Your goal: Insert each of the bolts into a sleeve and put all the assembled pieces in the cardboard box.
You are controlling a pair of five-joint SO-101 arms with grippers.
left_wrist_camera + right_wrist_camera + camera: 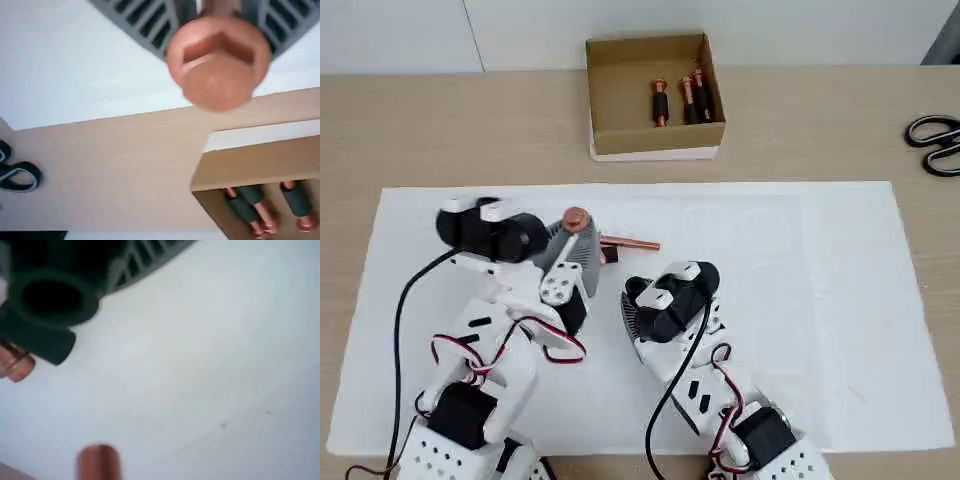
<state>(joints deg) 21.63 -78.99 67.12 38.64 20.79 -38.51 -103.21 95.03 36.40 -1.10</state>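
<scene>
My left gripper (574, 243) is shut on a copper bolt (576, 219), head up; the bolt head (218, 62) sits between the grey fingers (135, 15). My right gripper (633, 300) is just right of it, low over the sheet, shut on a black sleeve (50, 297) whose open end faces the camera. A second copper bolt (632, 243) lies on the white sheet between the grippers, with a dark sleeve piece (610, 256) at its near end. The cardboard box (605, 140) stands at the back and holds three assembled pieces (682, 98); the same box (250, 165) appears past the bolt head.
The white sheet (800, 300) covers most of the wooden table, with free room on its right half. Scissors (937, 143) lie at the far right edge of the table. Both arms' bodies and cables crowd the near left and middle.
</scene>
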